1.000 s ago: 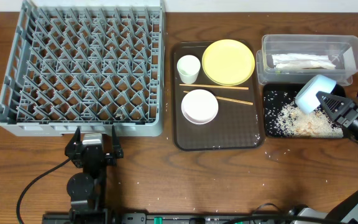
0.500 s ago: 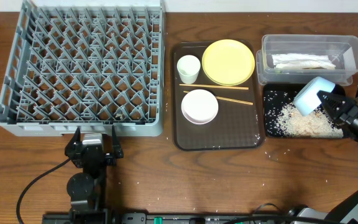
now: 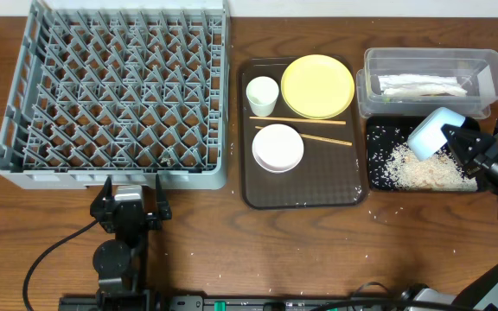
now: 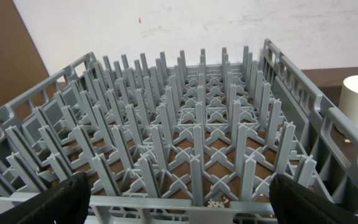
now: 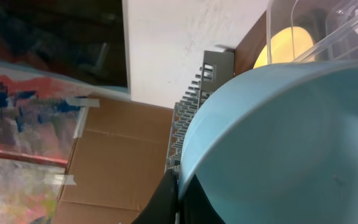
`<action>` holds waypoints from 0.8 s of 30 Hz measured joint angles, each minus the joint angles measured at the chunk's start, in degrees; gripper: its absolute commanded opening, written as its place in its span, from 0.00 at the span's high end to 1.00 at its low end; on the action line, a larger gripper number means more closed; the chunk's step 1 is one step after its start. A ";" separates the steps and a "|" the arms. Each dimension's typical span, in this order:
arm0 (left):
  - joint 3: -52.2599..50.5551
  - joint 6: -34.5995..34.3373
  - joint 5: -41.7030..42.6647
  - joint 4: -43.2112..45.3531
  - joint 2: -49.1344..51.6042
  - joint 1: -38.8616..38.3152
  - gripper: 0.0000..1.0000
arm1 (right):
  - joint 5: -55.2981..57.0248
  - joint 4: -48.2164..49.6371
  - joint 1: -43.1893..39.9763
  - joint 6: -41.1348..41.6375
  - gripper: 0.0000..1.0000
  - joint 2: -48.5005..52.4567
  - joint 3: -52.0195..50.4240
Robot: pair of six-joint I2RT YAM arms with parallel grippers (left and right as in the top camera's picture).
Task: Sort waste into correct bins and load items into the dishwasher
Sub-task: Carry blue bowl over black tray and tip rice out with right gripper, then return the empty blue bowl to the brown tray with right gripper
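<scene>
My right gripper (image 3: pixel 458 141) is shut on the rim of the light blue bowl (image 3: pixel 434 134), holding it tipped over the black tray (image 3: pixel 375 168), where loose rice (image 3: pixel 422 169) lies in a heap. The bowl fills the lower right of the right wrist view (image 5: pixel 291 143). The clear tub (image 3: pixel 430 60) behind holds the crumpled white wrapper (image 3: pixel 422 85). The yellow plate (image 3: pixel 317 85), white cup (image 3: pixel 262 91), white bowl (image 3: pixel 277 147) and chopsticks (image 3: pixel 318 136) lie on the brown tray (image 3: pixel 301 194). My left gripper (image 3: pixel 130 193) is open and empty at the grey dish rack's (image 3: pixel 119 91) near edge; the rack (image 4: pixel 185 143) fills the left wrist view.
Stray rice grains lie on the brown tray and on the wooden table (image 3: pixel 318 250) in front of it. A black cable (image 3: pixel 46 255) runs along the table at the front left.
The light blue bowl has shifted slightly left and to the front over the black tray, and the rice heap has settled there. The left arm has not moved.
</scene>
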 measured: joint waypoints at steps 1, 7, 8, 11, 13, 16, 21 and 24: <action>0.00 0.00 -0.02 0.00 0.00 0.00 0.07 | 0.04 0.13 0.00 0.09 0.99 0.00 0.00; 0.00 0.00 0.00 0.00 0.00 0.00 0.07 | 2.69 0.09 0.00 0.74 0.99 0.00 0.00; 0.00 0.00 -0.02 -0.02 0.00 0.00 0.07 | 3.04 0.61 0.02 1.16 0.99 0.00 0.00; 0.00 0.00 -0.02 0.00 0.00 0.00 0.07 | 3.17 3.69 0.83 1.66 0.98 0.00 0.00; 0.00 0.00 -0.02 0.00 0.00 0.00 0.07 | 2.95 6.03 2.64 2.01 0.98 0.00 0.00; 0.00 0.00 -0.02 0.00 0.00 0.00 0.07 | 2.64 10.25 7.10 2.62 0.99 -0.04 0.00; 0.00 0.02 -0.02 0.00 0.00 0.00 0.07 | 3.28 20.31 18.03 6.03 0.99 -0.42 0.02; 0.00 0.00 0.00 0.00 0.00 0.00 0.07 | 5.31 22.71 26.60 8.07 0.98 -0.70 0.42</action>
